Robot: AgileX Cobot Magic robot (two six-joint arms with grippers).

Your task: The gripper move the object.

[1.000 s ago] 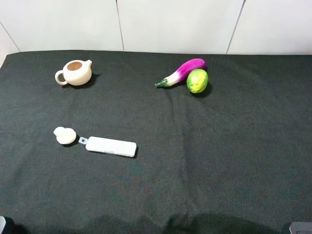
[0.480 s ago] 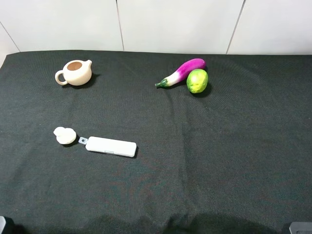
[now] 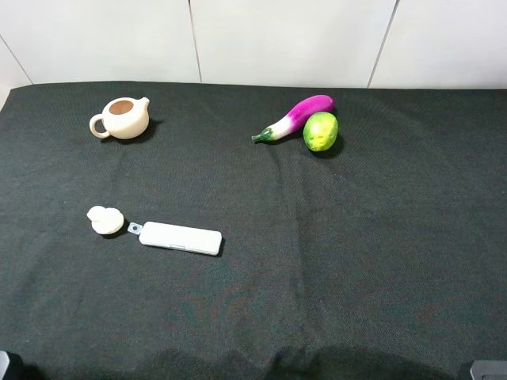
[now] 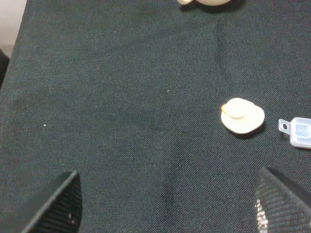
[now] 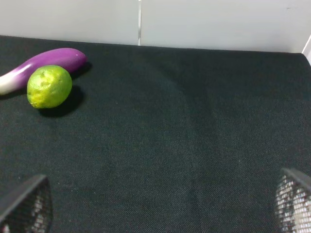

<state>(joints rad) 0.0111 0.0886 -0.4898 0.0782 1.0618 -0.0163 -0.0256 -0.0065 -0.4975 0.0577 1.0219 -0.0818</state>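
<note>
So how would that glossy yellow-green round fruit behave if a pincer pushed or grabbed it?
The glossy yellow-green round fruit would probably roll, being rounded. Its shiny skin may slip between pads. It lies against the purple-and-white eggplant, so a push would likely nudge that too.

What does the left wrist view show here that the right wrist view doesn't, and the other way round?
Only the left wrist view shows the small cream disc-shaped piece, the tab end of the white case beside it, a sliver of the cream teapot at the frame edge, and the left gripper with its fingers spread wide. Only the right wrist view shows the lime lying against the eggplant, the white wall, and the right gripper, also spread wide. Both share the dark cloth; neither gripper holds anything.
</note>
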